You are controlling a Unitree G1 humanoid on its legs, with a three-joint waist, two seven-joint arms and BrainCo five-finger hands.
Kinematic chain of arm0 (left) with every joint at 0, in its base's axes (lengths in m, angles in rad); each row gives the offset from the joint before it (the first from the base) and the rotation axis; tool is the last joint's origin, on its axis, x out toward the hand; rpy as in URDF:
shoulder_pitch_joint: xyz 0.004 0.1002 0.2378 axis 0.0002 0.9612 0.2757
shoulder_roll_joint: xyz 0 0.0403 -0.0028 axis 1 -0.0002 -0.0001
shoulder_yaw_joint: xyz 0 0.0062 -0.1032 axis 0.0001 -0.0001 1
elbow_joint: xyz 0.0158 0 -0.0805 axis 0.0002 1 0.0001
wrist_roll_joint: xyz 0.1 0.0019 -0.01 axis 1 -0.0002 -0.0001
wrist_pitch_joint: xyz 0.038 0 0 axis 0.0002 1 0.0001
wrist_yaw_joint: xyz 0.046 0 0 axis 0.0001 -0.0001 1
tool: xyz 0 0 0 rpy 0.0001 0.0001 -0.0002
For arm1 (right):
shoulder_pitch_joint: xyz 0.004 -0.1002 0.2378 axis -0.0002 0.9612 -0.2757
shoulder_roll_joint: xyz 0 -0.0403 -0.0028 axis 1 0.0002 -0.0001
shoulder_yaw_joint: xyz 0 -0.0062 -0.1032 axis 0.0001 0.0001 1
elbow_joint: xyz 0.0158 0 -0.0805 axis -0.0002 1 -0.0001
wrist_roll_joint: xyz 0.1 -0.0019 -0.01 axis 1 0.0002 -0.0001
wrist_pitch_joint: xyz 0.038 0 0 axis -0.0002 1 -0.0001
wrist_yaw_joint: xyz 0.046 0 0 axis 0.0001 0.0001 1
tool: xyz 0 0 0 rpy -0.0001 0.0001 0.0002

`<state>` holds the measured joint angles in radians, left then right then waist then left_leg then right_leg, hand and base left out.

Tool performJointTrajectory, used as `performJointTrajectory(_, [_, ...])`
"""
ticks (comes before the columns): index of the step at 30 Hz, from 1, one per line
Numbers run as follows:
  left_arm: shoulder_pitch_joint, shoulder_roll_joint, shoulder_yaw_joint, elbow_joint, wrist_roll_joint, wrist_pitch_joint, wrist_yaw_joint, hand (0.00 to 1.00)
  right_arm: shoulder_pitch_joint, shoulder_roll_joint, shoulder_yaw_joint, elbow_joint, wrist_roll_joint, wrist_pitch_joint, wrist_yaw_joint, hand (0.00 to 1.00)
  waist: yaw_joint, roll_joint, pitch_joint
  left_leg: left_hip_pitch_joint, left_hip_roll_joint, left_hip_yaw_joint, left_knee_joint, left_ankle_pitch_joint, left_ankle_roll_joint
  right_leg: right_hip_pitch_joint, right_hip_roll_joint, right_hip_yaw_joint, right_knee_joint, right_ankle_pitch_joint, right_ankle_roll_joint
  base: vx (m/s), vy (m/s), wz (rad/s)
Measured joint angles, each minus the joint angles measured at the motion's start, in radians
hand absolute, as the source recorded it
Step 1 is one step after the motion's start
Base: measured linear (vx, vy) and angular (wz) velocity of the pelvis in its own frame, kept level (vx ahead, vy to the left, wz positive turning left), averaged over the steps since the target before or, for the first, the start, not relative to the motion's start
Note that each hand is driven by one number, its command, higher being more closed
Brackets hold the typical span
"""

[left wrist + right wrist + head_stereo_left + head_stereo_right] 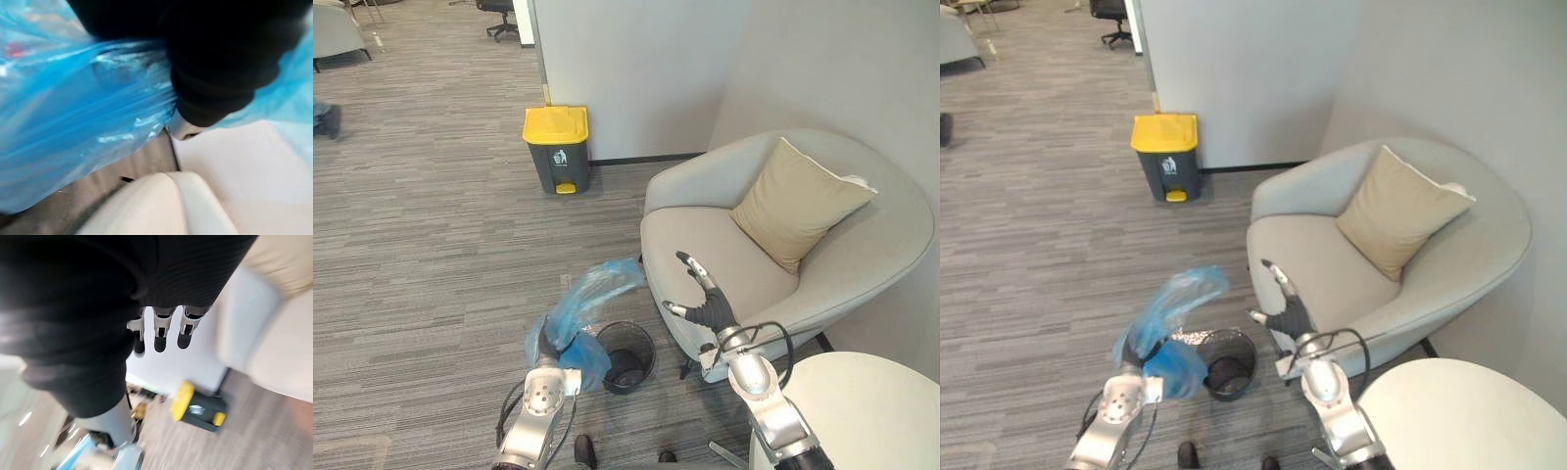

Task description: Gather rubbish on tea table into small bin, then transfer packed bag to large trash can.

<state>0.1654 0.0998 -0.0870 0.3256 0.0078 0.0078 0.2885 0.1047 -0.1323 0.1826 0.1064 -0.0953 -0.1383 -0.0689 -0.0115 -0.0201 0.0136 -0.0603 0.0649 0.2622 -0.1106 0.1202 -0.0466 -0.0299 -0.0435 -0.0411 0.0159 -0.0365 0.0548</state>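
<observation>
Office robot at work: its left hand (548, 345), low and left of centre in the left eye view, is buried in a crumpled translucent blue plastic rubbish bag (592, 294). The bag billows above a small round black mesh bin (644, 360) on the grey striped carpet. How the hand grips it cannot be told, as the plastic partly hides the fingers. The right hand (703, 299), right of centre, is released and straight, holding nothing, in front of a pale grey tub armchair (724, 245) with a square beige cushion (798, 201). The large grey trash can with a yellow lid (556, 147) stands by the wall at upper left of centre, well apart from the bag. The bag appears lifted out of the small bin, so the carry looks like the step in hand. Doing it well calls for a bunched, upward neck so nothing spills. The loose tail should clear the bin's rim and the armchair, and the free hand should be ready for the closed lid.
</observation>
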Motion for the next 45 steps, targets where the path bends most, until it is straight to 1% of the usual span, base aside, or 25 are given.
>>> performJointTrajectory(3, [0.025, -0.015, 0.057, 0.096, -0.037, 0.001, -0.038, 1.00, 0.015, 0.036, -0.035, 0.143, 0.039, 0.024, 0.028, 0.00, 0.005, 0.002, 0.021, 0.029, -0.005, -0.001, 0.000, -0.010, 0.000, 0.026, -0.006, -0.003, 0.008, -0.015, 0.002, 0.05, 0.009, 0.03])
performJointTrajectory(4, [0.027, -0.021, 0.073, 0.117, -0.050, 0.001, -0.041, 1.00, 0.019, 0.045, -0.046, 0.175, 0.056, 0.029, 0.032, 0.00, 0.007, 0.002, 0.025, 0.033, -0.006, -0.002, 0.000, -0.012, 0.002, 0.028, -0.007, -0.004, 0.015, -0.021, 0.003, 0.05, 0.013, 0.06])
performJointTrajectory(6, [0.026, -0.037, 0.114, 0.192, -0.079, 0.001, -0.059, 1.00, 0.020, 0.066, -0.085, 0.300, 0.070, 0.047, 0.037, 0.00, 0.013, 0.004, 0.026, 0.034, -0.010, -0.003, 0.000, -0.016, 0.004, 0.028, -0.011, -0.007, 0.021, -0.030, 0.005, 0.06, 0.012, 0.05])
performJointTrajectory(7, [0.026, -0.037, 0.123, 0.212, -0.082, 0.001, -0.059, 1.00, 0.020, 0.069, -0.096, 0.334, 0.075, 0.053, 0.039, 0.00, 0.015, 0.005, 0.026, 0.034, -0.011, -0.003, 0.000, -0.018, 0.004, 0.028, -0.012, -0.007, 0.022, -0.031, 0.006, 0.09, 0.012, 0.02])
performJointTrajectory(10, [0.027, -0.043, 0.154, 0.330, -0.083, 0.006, -0.079, 1.00, 0.016, 0.087, -0.160, 0.521, 0.077, 0.084, 0.040, 0.00, 0.019, 0.005, 0.027, 0.049, -0.018, -0.006, 0.000, -0.028, 0.003, 0.038, -0.018, -0.010, 0.035, -0.042, -0.001, 0.09, 0.007, 0.03])
performJointTrajectory(13, [0.025, -0.057, 0.196, 0.441, -0.081, 0.011, -0.097, 1.00, 0.014, 0.091, -0.193, 0.641, 0.077, 0.106, 0.031, 0.00, 0.020, 0.010, 0.034, 0.077, -0.023, -0.002, 0.000, -0.037, 0.008, 0.068, -0.023, -0.009, 0.034, -0.049, 0.003, 0.11, 0.003, -0.02])
performJointTrajectory(17, [0.022, -0.076, 0.241, 0.513, -0.080, 0.024, -0.098, 1.00, -0.004, 0.092, -0.222, 0.719, 0.098, 0.113, 0.023, 0.00, 0.021, 0.015, 0.037, 0.084, -0.024, 0.009, 0.000, -0.040, 0.006, 0.067, -0.024, -0.001, 0.041, -0.055, 0.004, 0.07, -0.002, -0.08])
performJointTrajectory(19, [0.011, -0.081, 0.265, 0.537, -0.075, 0.027, -0.098, 1.00, -0.019, 0.093, -0.241, 0.751, 0.098, 0.116, 0.014, 0.00, 0.024, 0.018, 0.043, 0.101, -0.021, 0.033, 0.000, -0.045, 0.005, 0.069, -0.024, 0.015, 0.053, -0.060, 0.004, 0.03, 0.005, -0.22])
performJointTrajectory(23, [-0.007, -0.091, 0.271, 0.558, -0.049, 0.027, -0.099, 1.00, -0.047, 0.094, -0.251, 0.759, 0.097, 0.116, 0.006, 0.00, 0.027, 0.032, 0.058, 0.127, -0.020, 0.070, 0.000, -0.052, 0.005, 0.067, -0.023, 0.050, 0.071, -0.062, 0.004, -0.01, 0.015, -0.31])
performJointTrajectory(26, [-0.028, -0.098, 0.277, 0.571, -0.047, 0.027, -0.098, 1.00, -0.066, 0.097, -0.252, 0.759, 0.095, 0.117, -0.012, 0.00, 0.030, 0.028, 0.075, 0.137, -0.019, 0.112, 0.001, -0.054, 0.007, 0.046, -0.023, 0.078, 0.101, -0.064, 0.007, -0.04, 0.023, -0.33])
performJointTrajectory(30, [-0.045, -0.085, 0.276, 0.570, -0.046, 0.026, -0.097, 1.00, -0.086, 0.124, -0.251, 0.750, 0.094, 0.120, -0.031, 0.00, 0.040, 0.001, 0.102, 0.135, -0.023, 0.152, 0.006, -0.064, 0.011, -0.001, -0.027, 0.108, 0.161, -0.075, 0.016, -0.05, 0.017, -0.25])
performJointTrajectory(32, [-0.058, -0.069, 0.277, 0.566, -0.046, 0.025, -0.097, 1.00, -0.085, 0.144, -0.257, 0.732, 0.092, 0.122, -0.034, 0.00, 0.040, -0.022, 0.119, 0.120, -0.022, 0.164, 0.037, -0.063, 0.035, -0.029, -0.048, 0.070, 0.233, -0.097, 0.015, -0.08, -0.016, 0.00])
performJointTrajectory(33, [-0.066, -0.070, 0.294, 0.562, -0.046, 0.026, -0.096, 1.00, -0.088, 0.154, -0.257, 0.731, 0.090, 0.122, -0.037, 0.00, 0.043, -0.029, 0.124, 0.094, -0.019, 0.164, 0.067, -0.075, 0.053, -0.062, -0.067, 0.025, 0.318, -0.123, 0.002, -0.08, -0.087, 0.06])
performJointTrajectory(34, [-0.069, -0.074, 0.307, 0.555, -0.046, 0.026, -0.095, 1.00, -0.089, 0.162, -0.256, 0.728, 0.085, 0.122, -0.039, 0.00, 0.048, -0.030, 0.128, 0.074, -0.014, 0.164, 0.109, -0.090, 0.067, -0.116, -0.101, -0.028, 0.494, -0.164, -0.025, -0.07, -0.134, 0.17])
performJointTrajectory(35, [-0.074, -0.077, 0.306, 0.547, -0.043, 0.025, -0.095, 1.00, -0.089, 0.165, -0.255, 0.723, 0.074, 0.122, -0.040, 0.00, 0.046, -0.036, 0.124, 0.056, -0.005, 0.154, 0.148, -0.105, 0.066, -0.138, -0.122, -0.042, 0.629, -0.183, -0.030, -0.07, -0.133, 0.22])
performJointTrajectory(36, [-0.075, -0.080, 0.306, 0.541, -0.037, 0.026, -0.095, 1.00, -0.089, 0.166, -0.252, 0.722, 0.057, 0.122, -0.040, 0.00, 0.049, -0.029, 0.124, 0.037, 0.007, 0.143, 0.183, -0.115, 0.063, -0.142, -0.135, -0.036, 0.725, -0.197, -0.016, -0.04, -0.179, 0.26])
performJointTrajectory(37, [-0.070, -0.083, 0.306, 0.521, -0.036, 0.025, -0.095, 1.00, -0.088, 0.168, -0.248, 0.714, 0.055, 0.122, -0.040, 0.00, 0.053, -0.039, 0.113, 0.016, 0.015, 0.135, 0.208, -0.114, 0.061, -0.128, -0.151, -0.020, 0.775, -0.205, -0.002, -0.05, -0.178, 0.18])
performJointTrajectory(38, [-0.061, -0.082, 0.309, 0.507, -0.033, 0.025, -0.095, 1.00, -0.086, 0.170, -0.248, 0.705, 0.055, 0.121, -0.041, 0.00, 0.059, -0.050, 0.106, -0.001, 0.017, 0.132, 0.228, -0.104, 0.050, -0.108, -0.165, -0.004, 0.786, -0.208, 0.006, -0.06, -0.262, 0.19])
performJointTrajectory(39, [-0.062, -0.082, 0.326, 0.498, -0.030, 0.023, -0.095, 1.00, -0.085, 0.171, -0.248, 0.697, 0.055, 0.120, -0.042, 0.00, 0.066, -0.067, 0.096, -0.029, 0.020, 0.126, 0.265, -0.100, 0.043, -0.068, -0.191, 0.003, 0.760, -0.214, 0.014, -0.07, -0.292, 0.13])
performJointTrajectory(40, [-0.071, -0.086, 0.339, 0.499, -0.030, 0.024, -0.094, 1.00, -0.097, 0.163, -0.250, 0.697, 0.055, 0.121, -0.047, 0.00, 0.074, -0.070, 0.092, -0.065, 0.049, 0.125, 0.318, -0.096, 0.040, -0.027, -0.163, -0.009, 0.656, -0.253, 0.053, -0.10, -0.289, 0.00])
performJointTrajectory(41, [-0.074, -0.099, 0.341, 0.498, -0.030, 0.028, -0.094, 1.00, -0.101, 0.159, -0.250, 0.697, 0.055, 0.123, -0.054, 0.00, 0.081, -0.040, 0.085, -0.077, 0.074, 0.124, 0.320, -0.089, 0.031, -0.007, -0.129, -0.015, 0.591, -0.254, 0.054, -0.17, -0.219, -0.26])
performJointTrajectory(42, [-0.063, -0.118, 0.340, 0.495, -0.030, 0.026, -0.092, 1.00, -0.108, 0.149, -0.257, 0.696, 0.056, 0.123, -0.064, 0.00, 0.095, -0.006, 0.074, -0.085, 0.107, 0.125, 0.302, -0.071, 0.019, 0.021, -0.085, -0.018, 0.490, -0.255, 0.053, -0.23, -0.173, -0.26])
performJointTrajectory(43, [-0.055, -0.130, 0.326, 0.499, -0.030, 0.027, -0.090, 1.00, -0.117, 0.134, -0.257, 0.696, 0.057, 0.121, -0.072, 0.00, 0.097, 0.019, 0.068, -0.102, 0.123, 0.121, 0.281, -0.039, 0.007, 0.045, -0.059, -0.028, 0.405, -0.259, 0.047, -0.29, -0.191, -0.14])
performJointTrajectory(44, [-0.057, -0.140, 0.310, 0.503, -0.030, 0.027, -0.090, 1.00, -0.124, 0.126, -0.249, 0.696, 0.057, 0.115, -0.068, 0.00, 0.095, 0.041, 0.064, -0.116, 0.131, 0.109, 0.263, -0.014, -0.002, 0.050, -0.047, -0.040, 0.365, -0.259, 0.047, -0.27, -0.173, 0.12])
performJointTrajectory(45, [-0.063, -0.155, 0.291, 0.503, -0.030, 0.027, -0.091, 1.00, -0.136, 0.122, -0.248, 0.696, 0.057, 0.115, -0.073, 0.00, 0.093, 0.059, 0.066, -0.125, 0.133, 0.101, 0.228, 0.026, -0.004, 0.048, -0.041, -0.059, 0.338, -0.259, 0.042, -0.31, -0.144, 0.24])
